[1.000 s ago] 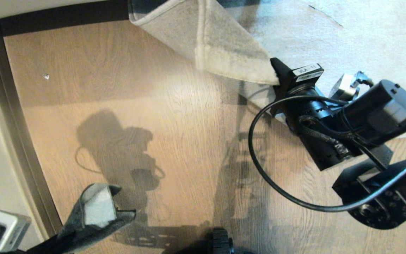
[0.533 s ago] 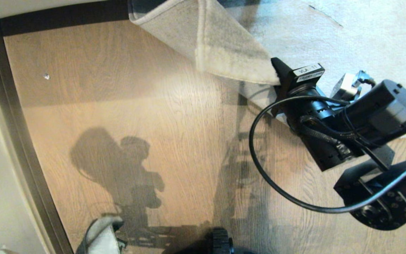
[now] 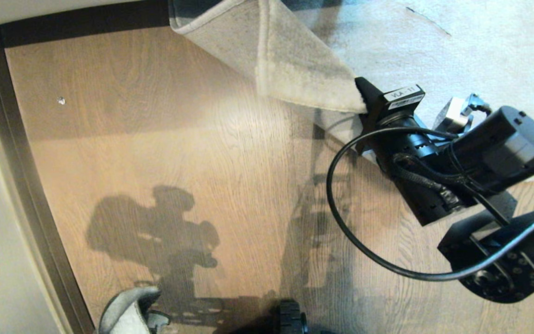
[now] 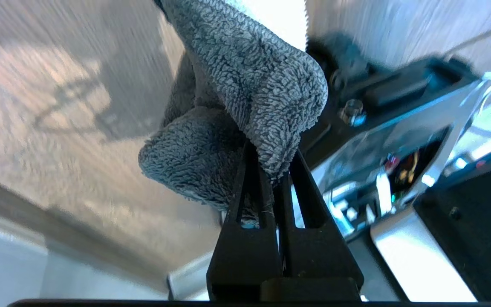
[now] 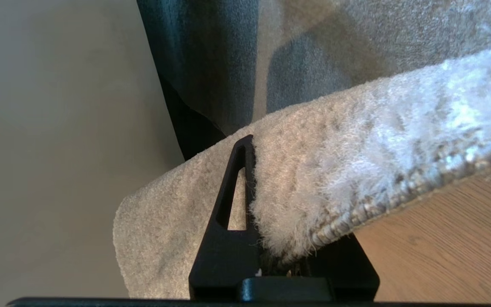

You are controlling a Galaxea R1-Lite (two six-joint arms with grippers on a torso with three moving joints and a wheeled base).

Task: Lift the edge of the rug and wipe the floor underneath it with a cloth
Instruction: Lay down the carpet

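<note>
The rug edge, pale grey with a bound border, is folded up off the floor, its corner raised. My right gripper is shut on the rug edge; one black finger shows on the pile, the other is hidden under the rug. The brown wood floor below the lifted part lies bare. The folded grey cloth shows only as a tip at the near left edge of the head view. In the left wrist view my left gripper is shut on the fuzzy cloth, held above the floor.
A dark skirting strip and pale wall run along the left and far sides. A small white speck lies on the planks. A black cable loops off my right arm. My base wheel sits at the near edge.
My left gripper has drawn back toward me with the cloth, leaving the head view except for the cloth's tip; its shadow moved nearer. The right gripper and rug edge held still.
</note>
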